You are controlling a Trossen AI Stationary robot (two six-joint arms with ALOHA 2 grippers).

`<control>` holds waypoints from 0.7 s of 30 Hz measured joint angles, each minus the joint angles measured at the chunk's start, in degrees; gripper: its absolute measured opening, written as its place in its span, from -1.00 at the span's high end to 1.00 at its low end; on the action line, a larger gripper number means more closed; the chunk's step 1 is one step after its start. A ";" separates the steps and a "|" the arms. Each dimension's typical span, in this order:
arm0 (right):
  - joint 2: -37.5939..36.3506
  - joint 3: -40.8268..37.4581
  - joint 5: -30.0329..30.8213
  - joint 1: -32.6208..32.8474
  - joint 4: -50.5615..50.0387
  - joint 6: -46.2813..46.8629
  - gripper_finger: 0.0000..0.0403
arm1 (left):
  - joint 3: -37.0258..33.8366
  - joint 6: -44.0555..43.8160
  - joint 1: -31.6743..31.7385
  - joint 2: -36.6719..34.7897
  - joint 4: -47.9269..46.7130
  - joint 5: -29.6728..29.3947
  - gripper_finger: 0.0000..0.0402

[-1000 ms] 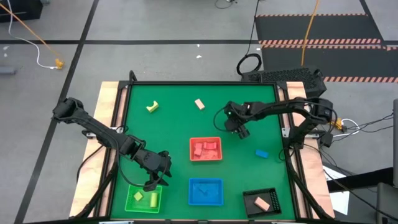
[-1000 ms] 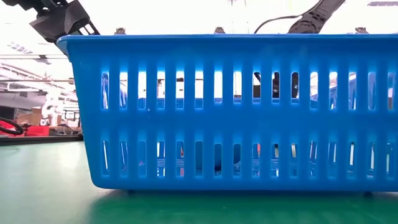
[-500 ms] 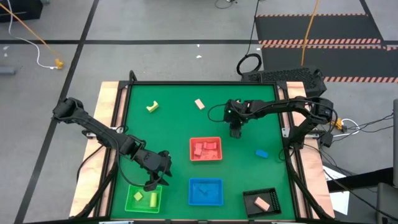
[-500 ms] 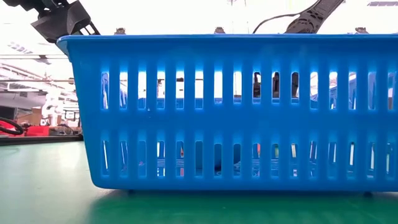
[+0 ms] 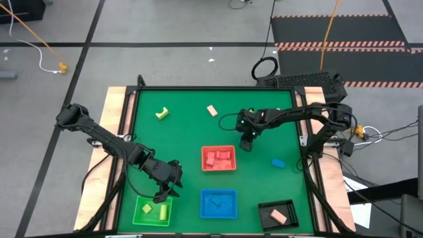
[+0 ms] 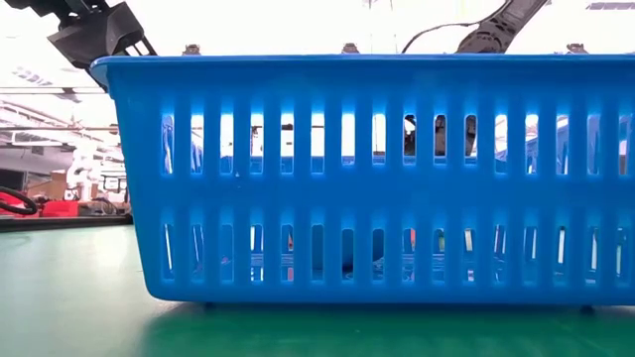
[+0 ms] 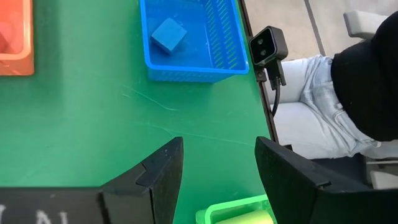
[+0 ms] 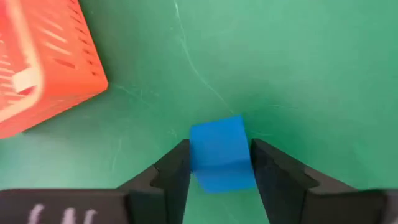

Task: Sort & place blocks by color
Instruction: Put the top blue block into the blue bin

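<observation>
Four trays lie on the green surface (image 5: pixel 178 132) in the high view: red tray (image 5: pixel 218 158), blue tray (image 5: pixel 218 203), green tray (image 5: pixel 153 210), black tray (image 5: pixel 278 214). Loose blocks: yellow block (image 5: pixel 161 114), tan block (image 5: pixel 212 110), blue bar (image 5: pixel 278 162). Right pincer (image 5: pixel 246 144) hangs just beside the red tray; left pincer (image 5: pixel 160 196) at the green tray's rim.

Low view: the blue tray's slotted wall fills the frame.

Left wrist view: left pincer released, grasping nothing.

Right wrist view: right pincer part open around a blue cube (image 8: pixel 219 152) near the red tray.
</observation>
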 joint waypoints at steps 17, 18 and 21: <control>-0.10 0.02 3.03 0.80 1.14 -4.97 0.43 | 0.00 0.03 0.00 0.00 -0.03 0.00 -0.01; -0.10 0.02 2.97 0.80 1.12 -4.18 0.43 | 0.00 0.02 0.00 0.00 -0.03 0.00 -0.01; -1.34 0.02 3.25 0.80 1.04 -1.35 0.43 | 0.00 0.02 0.00 0.00 -0.03 0.00 -0.01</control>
